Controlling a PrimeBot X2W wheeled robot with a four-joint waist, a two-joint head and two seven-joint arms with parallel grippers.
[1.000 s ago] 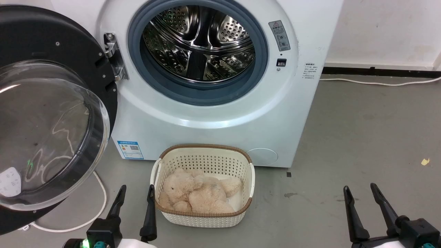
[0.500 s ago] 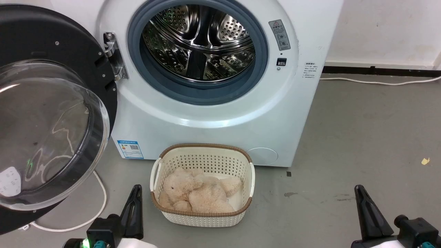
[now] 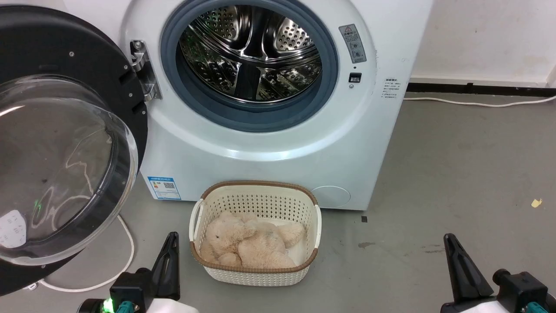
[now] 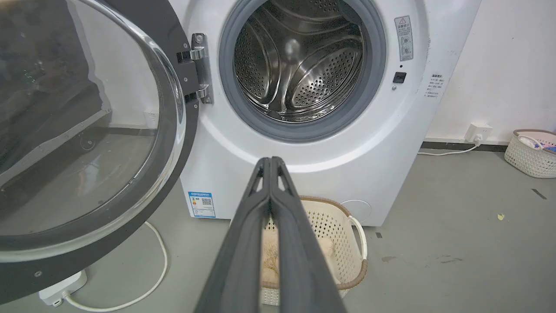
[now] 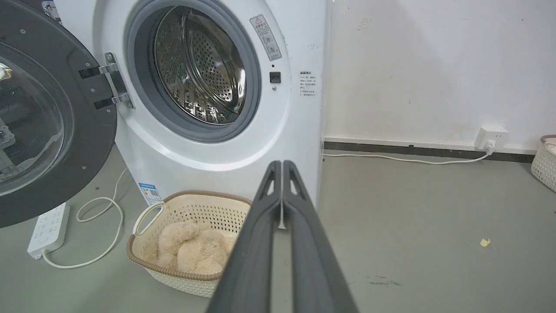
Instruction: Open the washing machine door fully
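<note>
The white washing machine (image 3: 269, 148) fills the upper head view, its steel drum (image 3: 249, 52) exposed inside the grey gasket. The washing machine door (image 3: 56, 165), black-rimmed with a bulging glass bowl, is swung wide out to the left on its hinge (image 3: 143, 71); it also appears as the washing machine door (image 4: 87, 130) and the washing machine door (image 5: 39, 121) in the wrist views. My left gripper (image 3: 172, 237) is shut and empty at the lower left, just left of the basket. My right gripper (image 3: 449, 239) is shut and empty at the lower right over bare floor. Neither touches the door.
A cream laundry basket (image 3: 256, 269) holding a beige plush toy (image 3: 247, 243) stands on the floor before the washer. A white cable (image 3: 126, 252) and power strip (image 5: 47, 228) lie under the door. Another basket (image 4: 532, 152) sits by the right wall near a wall socket (image 5: 491, 137).
Both grippers have closed from open to shut. The door, basket and washer have not moved.
</note>
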